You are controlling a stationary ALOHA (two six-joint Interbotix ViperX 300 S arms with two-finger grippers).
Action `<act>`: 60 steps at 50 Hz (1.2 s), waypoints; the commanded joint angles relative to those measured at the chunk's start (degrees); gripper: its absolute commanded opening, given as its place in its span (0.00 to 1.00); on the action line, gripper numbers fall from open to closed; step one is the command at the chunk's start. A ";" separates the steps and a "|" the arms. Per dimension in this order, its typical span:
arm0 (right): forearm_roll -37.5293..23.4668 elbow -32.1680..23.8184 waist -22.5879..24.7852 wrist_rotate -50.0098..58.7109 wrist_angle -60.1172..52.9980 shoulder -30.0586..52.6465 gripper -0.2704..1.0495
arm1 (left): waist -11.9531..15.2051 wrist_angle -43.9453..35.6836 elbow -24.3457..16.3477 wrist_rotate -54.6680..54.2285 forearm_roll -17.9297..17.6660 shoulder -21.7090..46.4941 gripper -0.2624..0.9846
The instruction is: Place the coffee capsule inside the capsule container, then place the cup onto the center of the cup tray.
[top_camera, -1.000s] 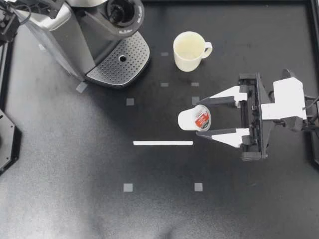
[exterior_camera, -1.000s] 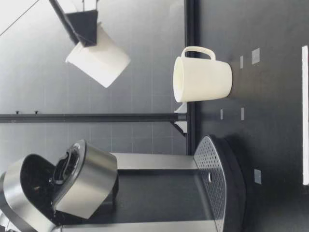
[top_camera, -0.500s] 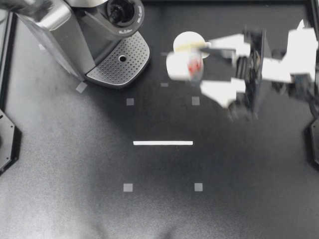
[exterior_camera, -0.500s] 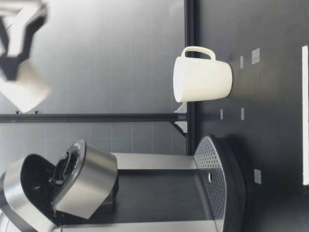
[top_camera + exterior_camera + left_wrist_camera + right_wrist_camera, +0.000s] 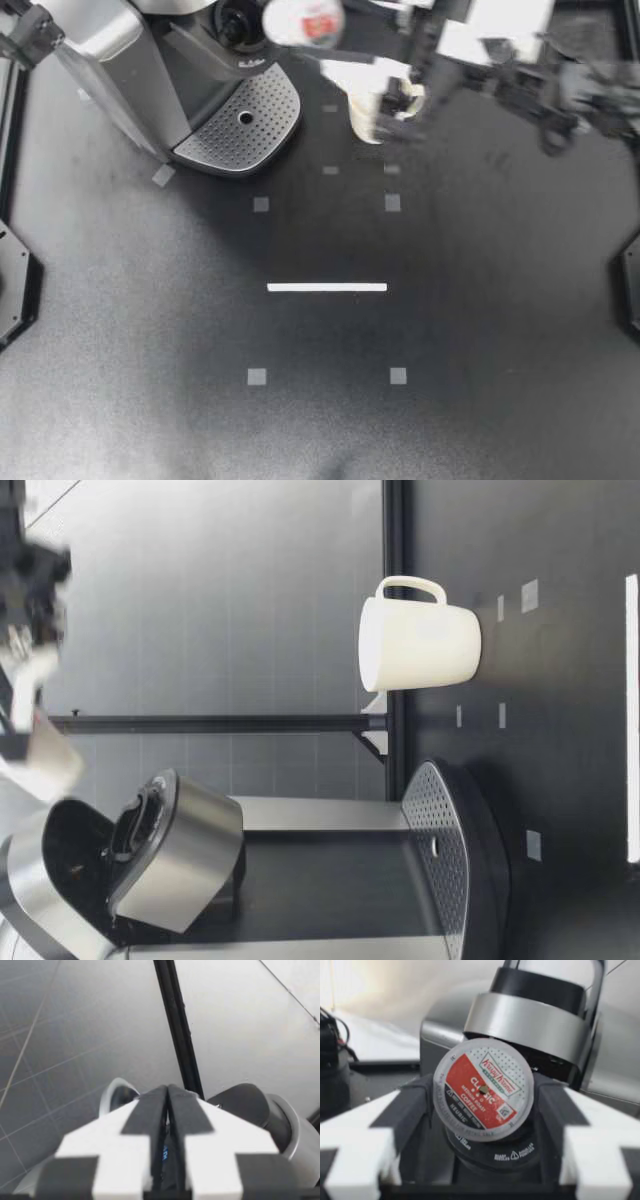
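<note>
My right gripper (image 5: 305,25) is shut on the white coffee capsule (image 5: 300,18), held high beside the open capsule container (image 5: 238,25) of the coffee machine. In the right wrist view the capsule's red foil lid (image 5: 482,1090) sits between both fingers, with the machine's raised lid (image 5: 535,1025) just beyond. The low view shows the capsule (image 5: 45,765) above the open lid (image 5: 170,850). The cream cup (image 5: 372,112) stands upright right of the perforated cup tray (image 5: 240,120), partly under my right arm. My left gripper (image 5: 167,1095) is shut on nothing, near the machine.
The coffee machine (image 5: 150,70) fills the far left corner of the black table (image 5: 320,400). A white tape line (image 5: 327,287) and small grey squares mark the middle. A black frame rail (image 5: 395,540) runs behind the cup (image 5: 420,645).
My right gripper has lifted the capsule from the middle of the table and carried it far and left, past the cup, up to the machine's top. The cup has not moved.
</note>
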 commanded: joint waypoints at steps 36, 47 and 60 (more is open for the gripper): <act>-1.23 -8.61 -1.67 -1.23 5.19 6.15 0.56 | 0.18 0.53 0.18 0.09 0.35 -0.97 0.30; -1.32 -8.96 -1.93 -1.23 5.36 7.12 0.56 | 0.09 0.62 0.62 0.09 0.35 -1.05 0.30; -1.41 -9.23 -2.55 -1.23 5.45 7.82 0.56 | 0.18 0.62 0.62 0.09 0.35 -1.05 0.30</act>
